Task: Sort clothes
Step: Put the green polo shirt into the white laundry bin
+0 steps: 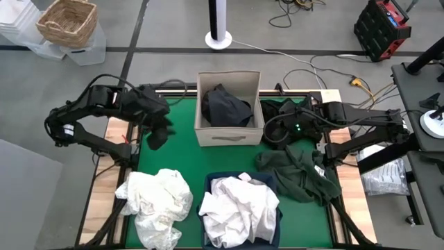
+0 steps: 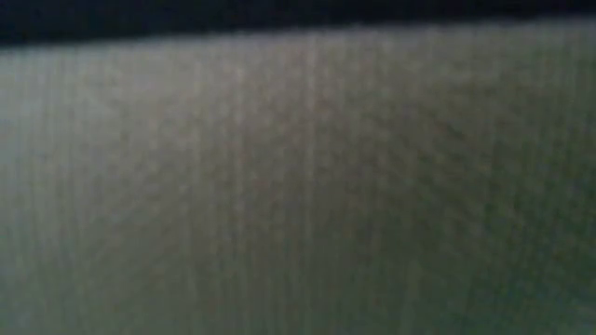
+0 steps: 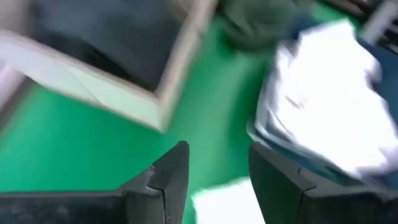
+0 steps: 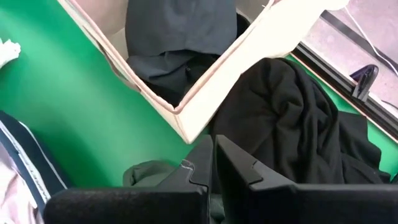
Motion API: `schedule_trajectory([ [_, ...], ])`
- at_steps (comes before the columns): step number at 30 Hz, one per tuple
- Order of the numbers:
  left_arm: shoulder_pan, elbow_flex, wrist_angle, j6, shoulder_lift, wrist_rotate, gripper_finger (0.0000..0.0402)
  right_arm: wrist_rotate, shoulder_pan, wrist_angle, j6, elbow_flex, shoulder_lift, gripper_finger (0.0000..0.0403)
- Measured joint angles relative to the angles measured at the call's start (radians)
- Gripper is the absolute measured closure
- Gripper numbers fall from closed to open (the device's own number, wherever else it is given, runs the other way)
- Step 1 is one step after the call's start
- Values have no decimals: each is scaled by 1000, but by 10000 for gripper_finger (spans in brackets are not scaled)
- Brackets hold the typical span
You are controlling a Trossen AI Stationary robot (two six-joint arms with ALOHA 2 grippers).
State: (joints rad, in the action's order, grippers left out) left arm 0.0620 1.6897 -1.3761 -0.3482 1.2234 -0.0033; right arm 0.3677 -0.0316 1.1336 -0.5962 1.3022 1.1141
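**Clothes partly sorted; both arms beside the beige box**

On the green worktop [image 1: 180, 149] a beige fabric box [image 1: 229, 132] stands at about 12 o'clock from the centre, with a black garment [image 1: 226, 106] lying inside it. Directly toward 6 o'clock from the box sits a navy bin [image 1: 210, 184], filled with a white garment [image 1: 239, 208]. Another white garment [image 1: 156, 201] lies loose on the worktop at about 8 o'clock, just beside the bin. A dark olive garment [image 1: 298, 173] is heaped at about 4 o'clock, and a black garment on the worktop [image 4: 292, 124] lies against the box's right side at about 2 o'clock.

The left gripper [image 1: 158, 132] hangs at about 10 o'clock, just left of the box; its jaws stand apart with nothing between them, as its wrist view shows. The right gripper [image 4: 212, 163] is at about 2 o'clock beside the box's corner, jaws pressed together and empty, over the black garment.

The low view is filled by a blurred grey-green surface, possibly fabric close against the lens.
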Motion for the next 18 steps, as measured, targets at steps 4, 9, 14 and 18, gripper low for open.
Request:
schedule_trajectory([
  [4, -39, -17, -56, -14, -11, 93, 257, 0, 0, -4, -11, 0, 0, 390],
  [9, -93, -24, -54, -12, -9, 92, 257, -105, 0, 71, -93, 0, 0, 390],
  [14, -116, -24, -54, -10, -9, 4, 257, -349, 7, 208, -117, 0, 0, 390],
  [18, -116, -24, -53, -1, -9, -45, 257, -375, 27, 302, -64, -10, 0, 390],
])
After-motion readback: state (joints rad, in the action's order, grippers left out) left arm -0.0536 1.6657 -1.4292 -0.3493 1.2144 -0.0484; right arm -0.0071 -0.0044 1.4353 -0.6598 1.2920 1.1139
